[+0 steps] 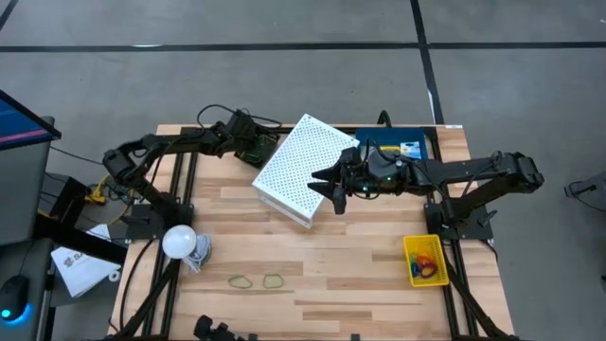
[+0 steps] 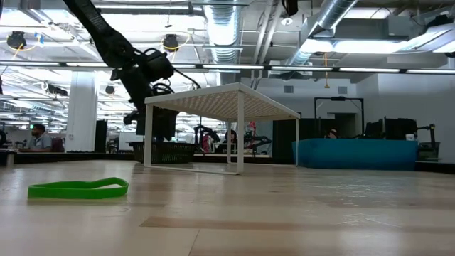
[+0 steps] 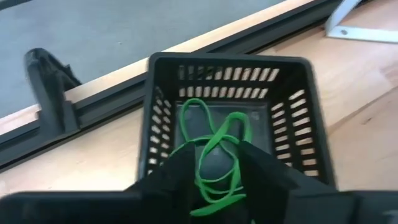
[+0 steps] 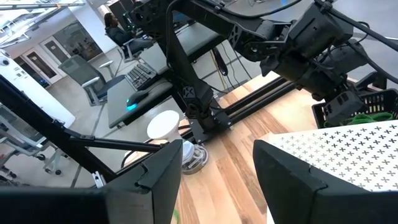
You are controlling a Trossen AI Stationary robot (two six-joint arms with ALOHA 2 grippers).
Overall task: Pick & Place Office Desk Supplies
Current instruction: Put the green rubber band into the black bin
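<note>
Left claw [image 3: 214, 171] over black tray [image 3: 292, 124], green bands [image 3: 214, 146] inside, wrist-view only

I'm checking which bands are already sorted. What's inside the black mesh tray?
Green rubber-band loops lie tangled in the black mesh tray. The left gripper, open above it, covers the near part of the tray floor, so anything there is hidden.

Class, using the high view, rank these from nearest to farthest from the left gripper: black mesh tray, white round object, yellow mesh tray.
From the left gripper:
1. Black mesh tray, directly beneath it at the table's far edge.
2. White round object, at the left edge.
3. Yellow mesh tray, at the right edge.
</note>
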